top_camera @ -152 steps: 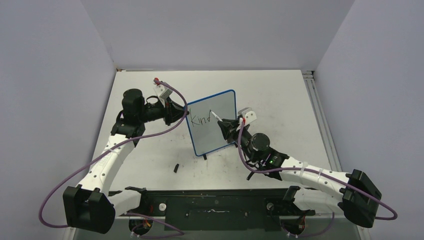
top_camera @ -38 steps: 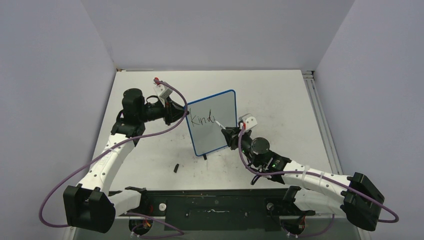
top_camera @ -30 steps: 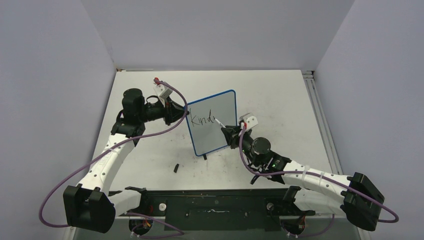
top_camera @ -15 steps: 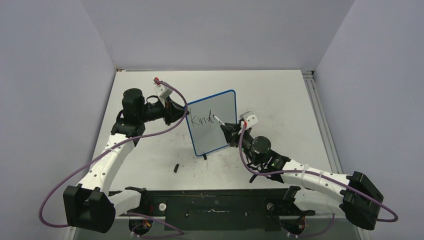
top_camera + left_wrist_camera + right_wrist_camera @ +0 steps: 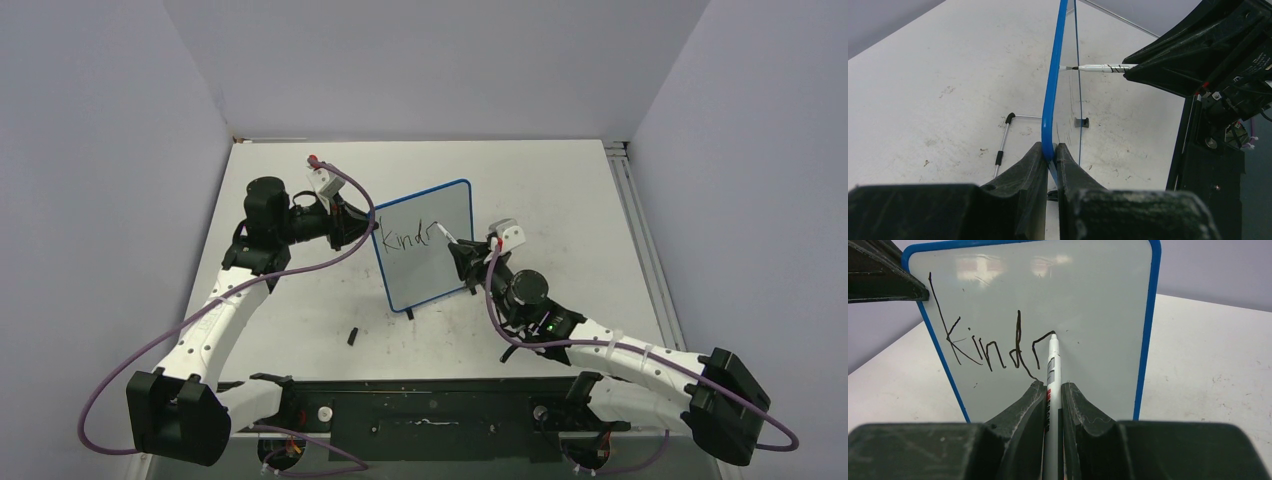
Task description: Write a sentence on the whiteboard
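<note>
Whiteboard (image 5: pixel 415 275) stood upright near the middle of the table (image 5: pixel 560 190), gripped on one side and written on from the other.

The sentence (image 5: pixel 990 352) is seen in black across the upper half, reading "Kind" plus one unfinished stroke. A white marker (image 5: pixel 1052 362) is pressed tip-first against the end of that stroke and is clamped between the fingers of the right gripper (image 5: pixel 1052 386). The board's blue left edge is pinched tight by the left gripper (image 5: pixel 1050 147).
</note>
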